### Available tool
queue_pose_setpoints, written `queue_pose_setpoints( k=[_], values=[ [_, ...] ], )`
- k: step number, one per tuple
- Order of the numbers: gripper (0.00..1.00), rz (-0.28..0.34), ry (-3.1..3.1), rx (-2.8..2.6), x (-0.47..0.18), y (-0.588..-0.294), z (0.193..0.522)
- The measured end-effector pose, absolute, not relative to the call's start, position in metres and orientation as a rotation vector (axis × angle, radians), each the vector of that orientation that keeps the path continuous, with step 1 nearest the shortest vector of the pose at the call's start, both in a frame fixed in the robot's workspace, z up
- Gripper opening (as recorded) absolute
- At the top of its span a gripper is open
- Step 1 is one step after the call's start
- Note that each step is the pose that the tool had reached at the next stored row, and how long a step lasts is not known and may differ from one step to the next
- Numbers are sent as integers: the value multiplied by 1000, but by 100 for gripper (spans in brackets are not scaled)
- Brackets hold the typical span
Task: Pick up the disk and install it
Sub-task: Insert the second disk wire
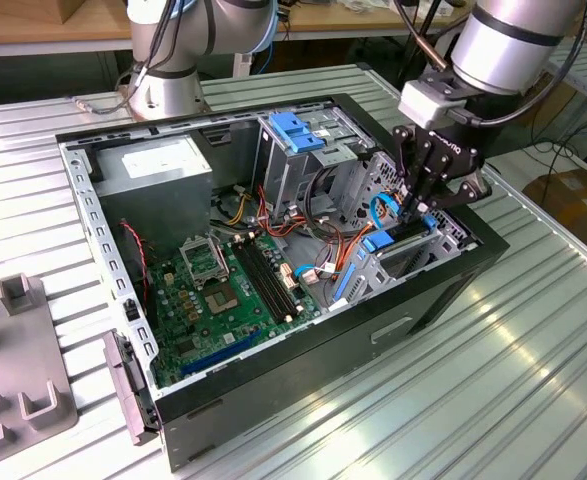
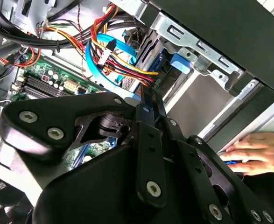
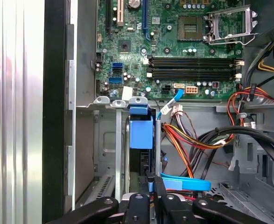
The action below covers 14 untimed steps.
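The disk (image 1: pixel 408 230) stands on edge in the drive bay at the front corner of the open computer case (image 1: pixel 303 370), on the exterior view's right. Its blue carrier (image 3: pixel 140 133) sits between the bay's metal rails in the first wrist view, and a blue corner (image 2: pixel 181 63) of it appears in the second wrist view. My gripper (image 1: pixel 420 212) hangs straight above the disk. Its fingers (image 3: pixel 149 183) are almost closed, and the tips (image 2: pixel 151 95) rest at the disk's upper edge. Most likely they pinch a part of it.
Blue data cables (image 3: pixel 186 183) and orange, yellow and red wire bundles (image 2: pixel 118 65) crowd the bay beside the fingers. The motherboard (image 1: pixel 223 290) lies on the case floor. A person's hand (image 2: pixel 253 154) rests on the table just outside the case wall. A grey fixture (image 1: pixel 18 370) sits at the exterior view's left.
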<state>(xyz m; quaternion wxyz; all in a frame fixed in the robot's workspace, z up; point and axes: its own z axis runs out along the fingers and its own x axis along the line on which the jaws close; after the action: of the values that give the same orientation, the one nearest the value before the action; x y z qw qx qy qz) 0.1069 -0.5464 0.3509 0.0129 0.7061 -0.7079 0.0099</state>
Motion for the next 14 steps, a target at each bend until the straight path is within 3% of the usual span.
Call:
queue_pose_setpoints(
  k=[5,14],
  values=[
    [16,-34,-2235,2230,107,-553,349],
    [16,-38,-2237,2232,107,-560,348]
  ],
)
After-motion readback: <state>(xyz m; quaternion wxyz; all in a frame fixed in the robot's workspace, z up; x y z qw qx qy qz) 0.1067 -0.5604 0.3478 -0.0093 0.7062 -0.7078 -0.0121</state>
